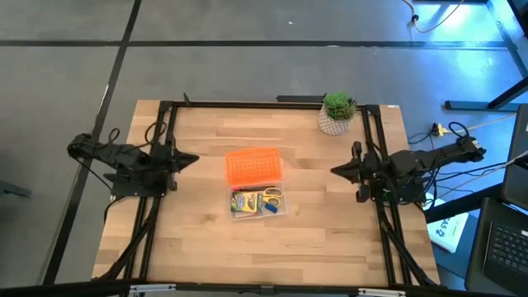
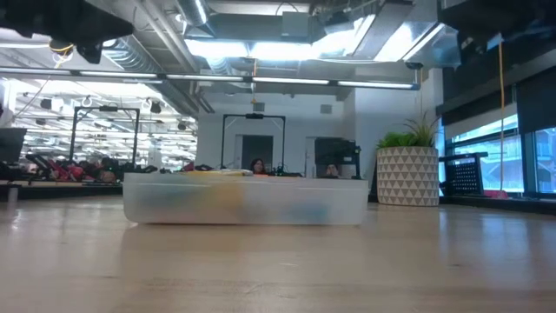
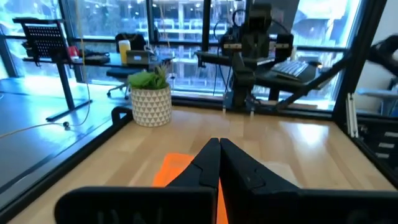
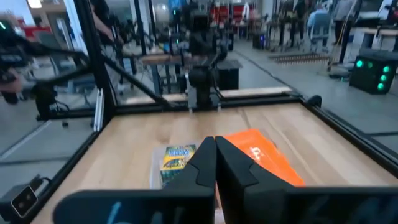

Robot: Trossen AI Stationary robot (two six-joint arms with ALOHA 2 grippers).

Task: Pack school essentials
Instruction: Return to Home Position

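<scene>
Both my pincers closed and empty, the packed case in mid-table.

High view: my left pincer [image 1: 191, 160] sits near the table's [image 1: 198, 247] left edge and my right pincer [image 1: 337, 169] near its right edge, each with fingers together and well apart from the case [image 1: 257, 203] in the middle. The case holds the crayon box [image 1: 245, 201], scissors [image 1: 273, 196] and blue piece [image 1: 270, 210]. The orange lid [image 1: 253, 167] lies just beside it on the plant's [image 1: 337, 113] side, with bare wood all round. Low view: only the case's frosted wall shows, with yellow and blue blurs behind it and the plant to its right. Left wrist view: my fingers [image 3: 208, 163] are pressed together, lid and plant lie beyond, and the contents are hidden. Right wrist view: my fingers [image 4: 204, 160] meet, with crayon box and lid beyond.
</scene>
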